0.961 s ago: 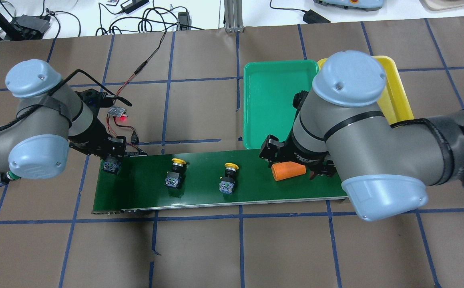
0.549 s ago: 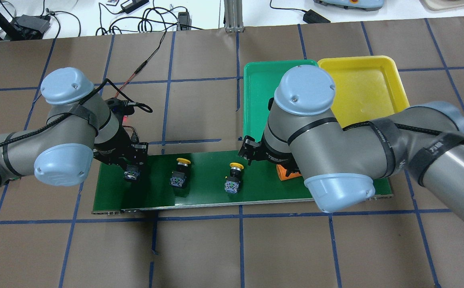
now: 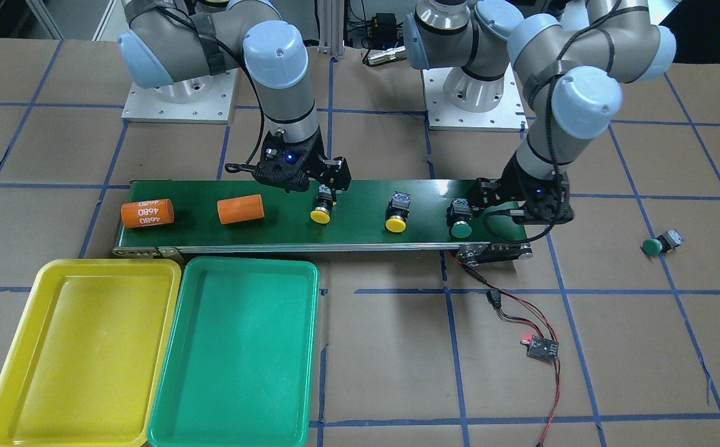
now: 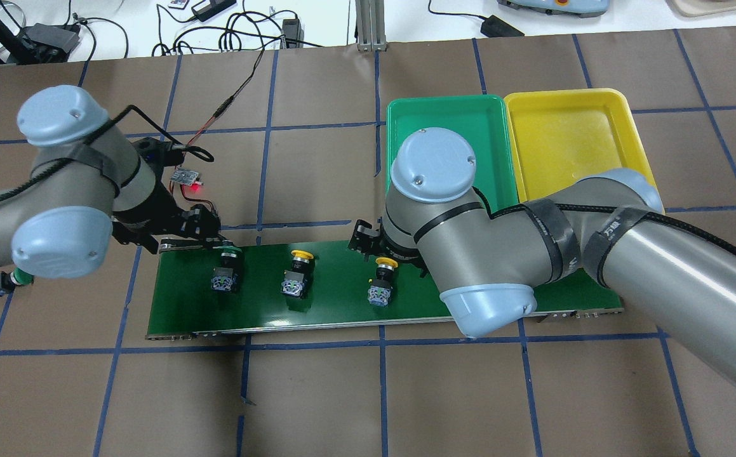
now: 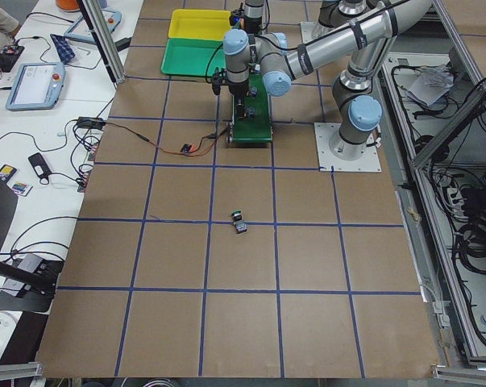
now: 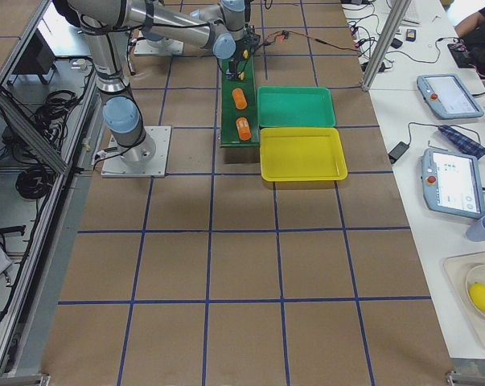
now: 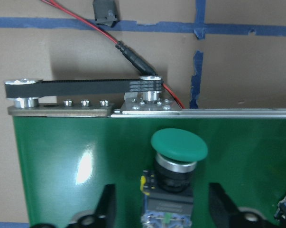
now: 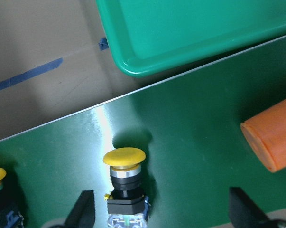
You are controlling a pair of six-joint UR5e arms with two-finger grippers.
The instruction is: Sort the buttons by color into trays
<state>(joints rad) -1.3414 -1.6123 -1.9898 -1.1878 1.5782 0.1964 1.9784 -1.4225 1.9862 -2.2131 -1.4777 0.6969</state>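
A green button [image 4: 225, 271] stands on the belt between the fingers of my open left gripper [image 7: 162, 205], untouched. A second green button [image 4: 0, 283] lies on the table off the belt's left end. Two yellow buttons [image 4: 296, 274] [image 4: 382, 280] stand further along the belt. My right gripper [image 8: 161, 209] is open and straddles the right yellow button [image 8: 125, 180], which is nearer one finger. The green tray [image 4: 450, 120] and the yellow tray [image 4: 571, 139] lie side by side beyond the belt, both empty.
The dark-green conveyor belt [image 3: 285, 231] also carries two orange cylinders [image 3: 147, 213] [image 3: 241, 209], hidden under my right arm in the overhead view. Red-black wires and a small circuit board [image 3: 543, 347] lie by the belt's drive end.
My left gripper carried the green button onto the belt, let it go and drew back left. My right arm swung left from the orange cylinder to the yellow button. The buttons drifted right.
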